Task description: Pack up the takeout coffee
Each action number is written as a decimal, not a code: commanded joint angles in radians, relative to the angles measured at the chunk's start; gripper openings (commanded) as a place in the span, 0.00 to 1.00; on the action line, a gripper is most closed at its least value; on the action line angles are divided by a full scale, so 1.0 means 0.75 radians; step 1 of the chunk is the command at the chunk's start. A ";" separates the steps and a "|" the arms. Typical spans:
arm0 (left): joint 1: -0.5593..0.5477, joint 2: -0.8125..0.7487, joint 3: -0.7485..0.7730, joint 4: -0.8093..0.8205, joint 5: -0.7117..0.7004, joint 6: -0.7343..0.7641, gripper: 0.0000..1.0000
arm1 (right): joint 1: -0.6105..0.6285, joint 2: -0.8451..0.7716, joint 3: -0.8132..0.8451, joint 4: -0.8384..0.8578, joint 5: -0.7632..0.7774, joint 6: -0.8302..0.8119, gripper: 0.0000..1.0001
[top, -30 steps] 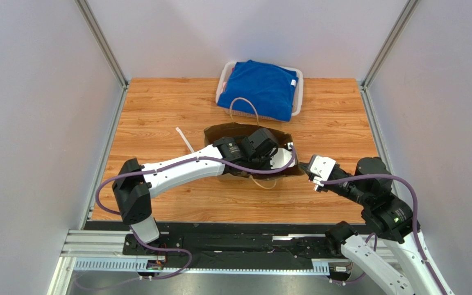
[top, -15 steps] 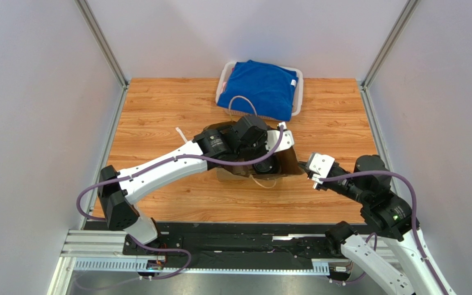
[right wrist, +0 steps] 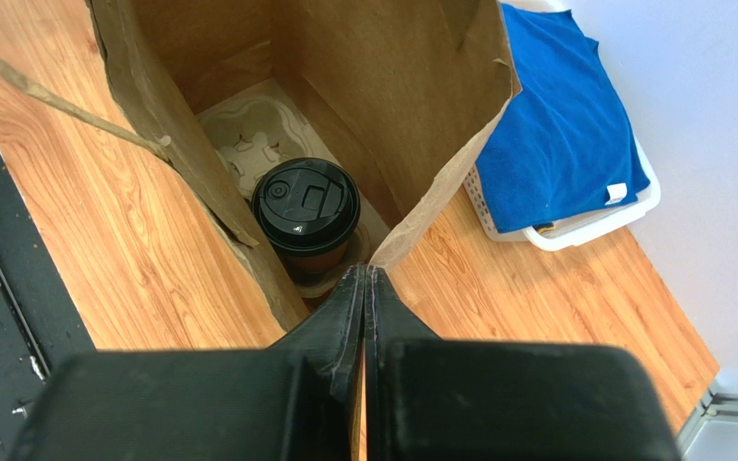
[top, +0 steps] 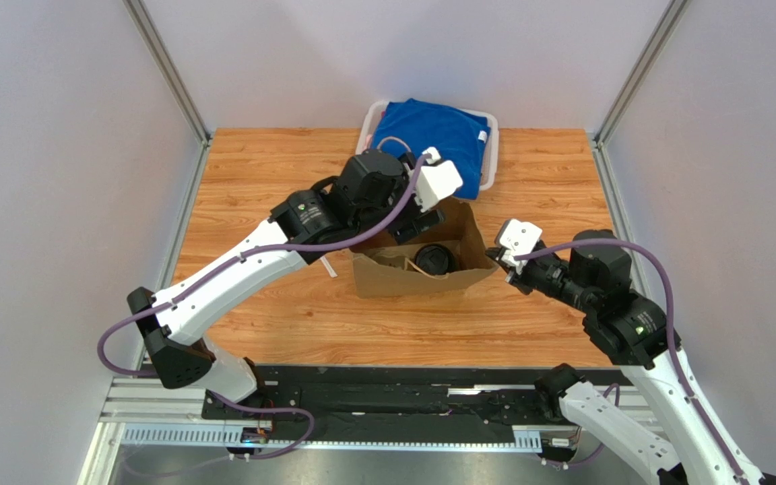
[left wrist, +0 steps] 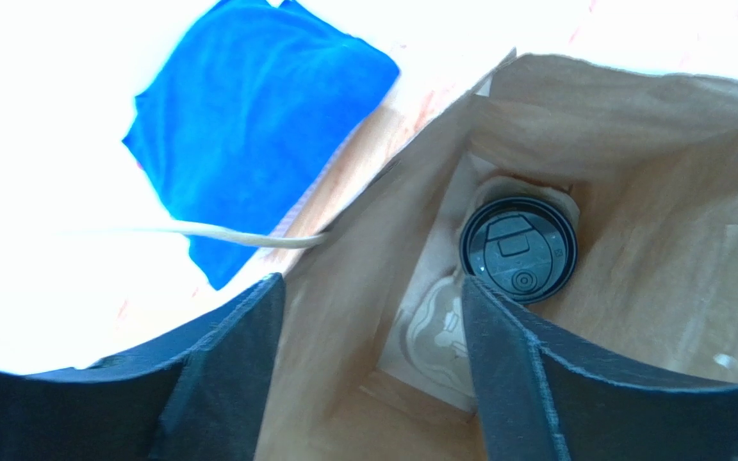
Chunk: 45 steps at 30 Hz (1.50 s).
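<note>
Your left fingers (left wrist: 228, 384) hang open and empty over the bag (top: 402, 275) with the coffee (right wrist: 305, 204) inside, and your right fingers (right wrist: 339, 317) pinch its edge

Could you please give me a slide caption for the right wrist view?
Right gripper pinching the rim of the bag, with the lidded coffee seated in the carrier inside.

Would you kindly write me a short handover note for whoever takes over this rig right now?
Left pincer: open, empty, over the mouth of the paper bag.
Right pincer: shut on the bag's rim.
Takeout coffee: lidded, upright in the pulp cup carrier at the bag's bottom.
Done: coffee bagged.
Left: probably release the rim, withdraw both arms.
</note>
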 commanded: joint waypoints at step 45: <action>1.156 0.513 -0.204 -0.217 0.228 -1.090 0.86 | 0.003 0.425 0.589 0.119 0.541 0.186 0.90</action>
